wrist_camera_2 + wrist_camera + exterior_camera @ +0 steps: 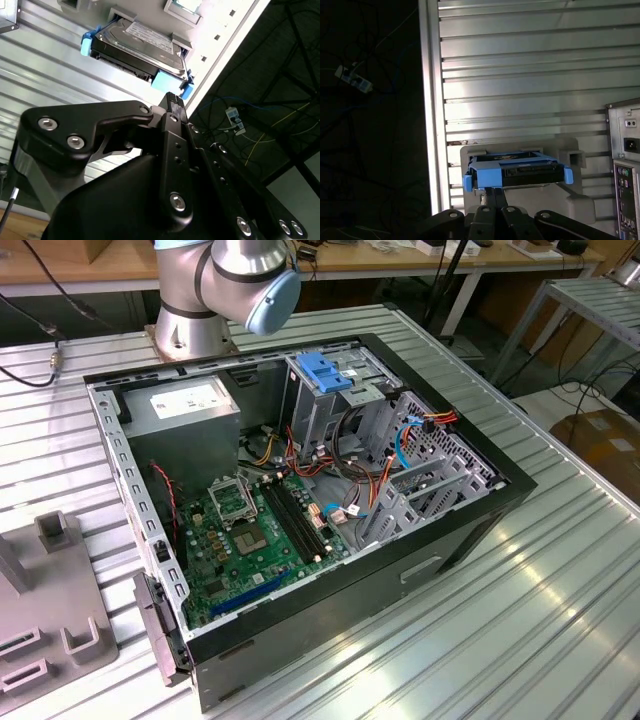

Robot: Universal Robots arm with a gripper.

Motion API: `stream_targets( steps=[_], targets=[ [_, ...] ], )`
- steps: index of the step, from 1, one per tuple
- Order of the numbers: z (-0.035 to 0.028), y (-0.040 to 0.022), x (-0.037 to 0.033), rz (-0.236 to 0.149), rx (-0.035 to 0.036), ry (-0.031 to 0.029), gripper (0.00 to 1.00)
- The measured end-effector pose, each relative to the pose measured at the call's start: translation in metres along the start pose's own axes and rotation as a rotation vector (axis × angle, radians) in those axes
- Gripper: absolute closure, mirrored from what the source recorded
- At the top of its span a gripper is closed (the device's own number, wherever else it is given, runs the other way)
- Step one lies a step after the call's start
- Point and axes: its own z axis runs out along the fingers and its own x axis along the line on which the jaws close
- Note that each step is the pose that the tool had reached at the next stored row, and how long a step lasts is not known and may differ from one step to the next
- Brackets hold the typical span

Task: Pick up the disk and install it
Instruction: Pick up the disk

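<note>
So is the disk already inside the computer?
No, in the first wrist view the disk sits on a grey holder on the table, outside the computer case.

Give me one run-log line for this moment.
disk: in grey holder | gripper: at disk's blue rail | install: not done

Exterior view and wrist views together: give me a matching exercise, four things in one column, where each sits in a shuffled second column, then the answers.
1. disk
2. blue bracket
3. motherboard
4. power supply

A. flat on the floor of the open computer case
B. atop the metal drive cage
C. in the case corner by the arm's base
D. in a grey holder on the slatted table, outside the case

Pairs: 1-D, 2-B, 3-A, 4-C
</note>
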Motion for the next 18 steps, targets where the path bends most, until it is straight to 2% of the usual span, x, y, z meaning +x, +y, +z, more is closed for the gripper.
stream_targets(
  steps=[8, 13, 18],
  targets=[
    [0.0, 0.0, 0.0001, -0.001, 0.0, 0.0, 0.9],
    [0.0001, 0.0, 0.0001, -0.021, 0.0003, 0.0008, 0.9],
    [0.0001, 0.0, 0.0001, -0.058, 0.0008, 0.0023, 0.9]
  ],
)
